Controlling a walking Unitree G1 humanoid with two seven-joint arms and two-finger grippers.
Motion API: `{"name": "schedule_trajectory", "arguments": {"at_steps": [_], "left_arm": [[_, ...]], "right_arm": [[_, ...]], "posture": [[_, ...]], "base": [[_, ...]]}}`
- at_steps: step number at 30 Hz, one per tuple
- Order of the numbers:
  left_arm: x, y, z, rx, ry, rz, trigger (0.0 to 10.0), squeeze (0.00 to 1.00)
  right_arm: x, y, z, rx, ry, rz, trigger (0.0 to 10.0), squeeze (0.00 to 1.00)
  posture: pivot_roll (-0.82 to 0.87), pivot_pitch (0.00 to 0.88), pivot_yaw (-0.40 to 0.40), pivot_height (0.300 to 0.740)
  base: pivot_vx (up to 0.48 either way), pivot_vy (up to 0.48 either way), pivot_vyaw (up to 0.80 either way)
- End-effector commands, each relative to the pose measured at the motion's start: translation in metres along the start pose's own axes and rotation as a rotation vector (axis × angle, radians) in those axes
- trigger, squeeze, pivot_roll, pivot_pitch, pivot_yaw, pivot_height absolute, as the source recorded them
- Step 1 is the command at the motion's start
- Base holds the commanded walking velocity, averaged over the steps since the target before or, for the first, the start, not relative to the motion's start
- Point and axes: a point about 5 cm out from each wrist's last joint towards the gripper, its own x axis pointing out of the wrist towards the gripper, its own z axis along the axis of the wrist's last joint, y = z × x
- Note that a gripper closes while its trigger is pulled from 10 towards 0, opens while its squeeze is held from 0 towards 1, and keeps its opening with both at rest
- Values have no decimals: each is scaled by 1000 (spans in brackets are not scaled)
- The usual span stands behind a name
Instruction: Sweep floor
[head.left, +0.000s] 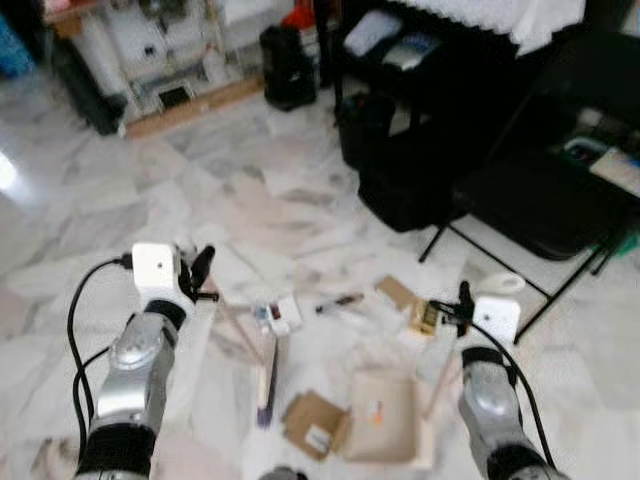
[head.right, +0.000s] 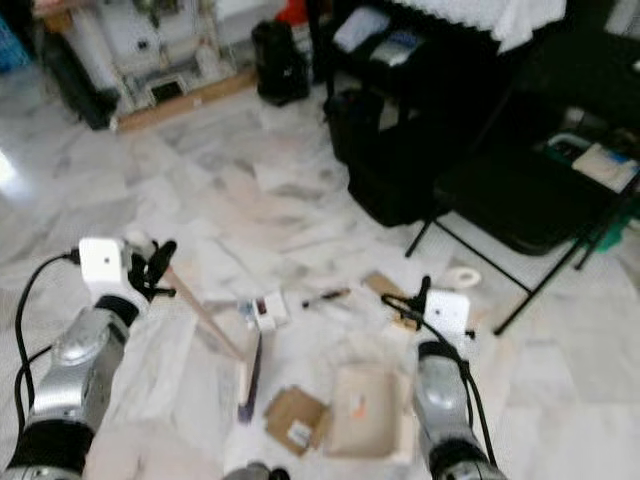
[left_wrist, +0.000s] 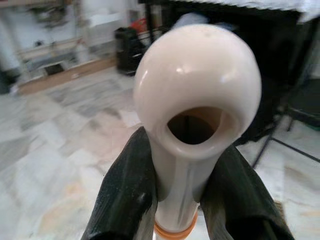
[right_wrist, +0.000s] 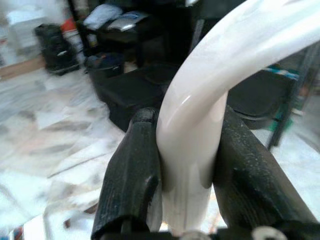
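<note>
Nearest you, your two silver arms frame the bottom of the head views, and each one holds a tool. Your left gripper (left_wrist: 186, 200) is clamped on the rounded, holed end of the broom handle (left_wrist: 197, 105), fingers pressed to either side of the cream shaft. From there the handle slants down across the floor to the broom head (head.left: 267, 390), which sits low and close to the litter.

Your right gripper (right_wrist: 187, 185) is closed around the curved white dustpan handle (right_wrist: 220, 85). Its thin pole drops to the dustpan (head.left: 385, 415), resting on the marble floor (head.left: 120, 200) just in front of you, tray facing the broom.

The rubbish is the target: a brown cardboard piece (head.left: 313, 423) lies touching the dustpan's left edge, between it and the broom head. Farther out lie a small white box (head.left: 284, 313), a dark pen (head.left: 340, 301) and another cardboard scrap (head.left: 398, 291). The top end of the dustpan handle shows near the leg of the black folding chair (head.left: 540, 200).

You look to be mid-sweep, gathering litter toward the pan. Next, reach the broom head past the box and pen and draw them toward the tray, keeping the pan flat against the floor so nothing slides under its lip. Take care the bristles don't flick light scraps under the chair.
</note>
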Motion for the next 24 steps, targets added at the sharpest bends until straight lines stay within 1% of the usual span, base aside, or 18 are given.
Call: {"name": "schedule_trajectory", "arguments": {"at_steps": [1, 2, 5, 6, 7, 9, 10, 12, 14, 16, 18, 21, 22, 23, 24], "left_arm": [[3, 0, 12, 16, -52, -15, 10000, 0], [3, 2, 10, 52, -32, -14, 10000, 0], [2, 3, 9, 69, -22, -14, 10000, 0], [1, 5, 8, 99, -9, -16, 10000, 0], [1, 5, 8, 99, -9, -16, 10000, 0], [0, 8, 6, 200, 16, -30, 10000, 0], [0, 9, 5, 213, 19, -27, 10000, 0], [0, 9, 5, 206, 17, -23, 10000, 0], [0, 8, 5, 234, 14, -28, 10000, 0], [1, 7, 3, 259, 32, -34, 10000, 0], [0, 6, -2, 303, 62, -55, 10000, 0], [-2, 8, -8, 308, 96, -44, 10000, 0], [-3, 9, -13, 323, 121, -45, 10000, 0], [-3, 9, -13, 323, 121, -45, 10000, 0], [-4, 10, -19, 347, 153, -52, 10000, 0]], "right_arm": [[-5, -3, -8, -5, 39, -11, 10000, 0], [-5, -3, -8, -5, 44, -9, 10000, 0], [-5, -3, -9, -5, 46, -8, 10000, 0], [-5, -2, -9, -4, 46, -6, 10000, 0], [-5, -2, -9, -4, 46, -6, 10000, 0], [-5, -2, -9, -4, 47, -2, 10000, 0], [-6, -2, -9, -4, 48, -1, 10000, 0], [-6, -2, -9, -3, 49, 0, 10000, 0], [-6, -1, -9, -2, 50, 2, 10000, 0], [-6, -1, -10, 0, 52, 8, 10000, 0], [-6, 2, -11, 4, 65, 29, 10000, 0], [-7, 3, -12, 5, 69, 41, 10000, 0], [-8, 3, -12, 5, 70, 41, 10000, 0], [-8, 3, -12, 5, 70, 41, 10000, 0], [-8, 3, -12, 6, 71, 42, 10000, 0]], "posture": [[80, 99, 118, 740], [79, 99, 119, 740], [79, 99, 119, 740], [81, 100, 119, 740], [81, 100, 119, 740], [84, 101, 118, 740], [84, 101, 118, 740], [83, 100, 118, 740], [81, 101, 119, 740], [80, 102, 118, 740], [80, 102, 118, 740], [79, 104, 116, 740], [80, 106, 114, 740], [80, 106, 114, 740], [81, 109, 114, 740]], "base": [[0, 0, 0], [0, 0, 0], [0, 0, 0], [0, 0, 0], [0, 0, 0], [0, 0, 0], [0, 0, 0], [0, 0, 0], [0, 0, 0], [0, 0, 0], [0, 0, 0], [0, 0, 0], [0, 0, 0], [0, 0, 0], [0, 0, 0]]}}
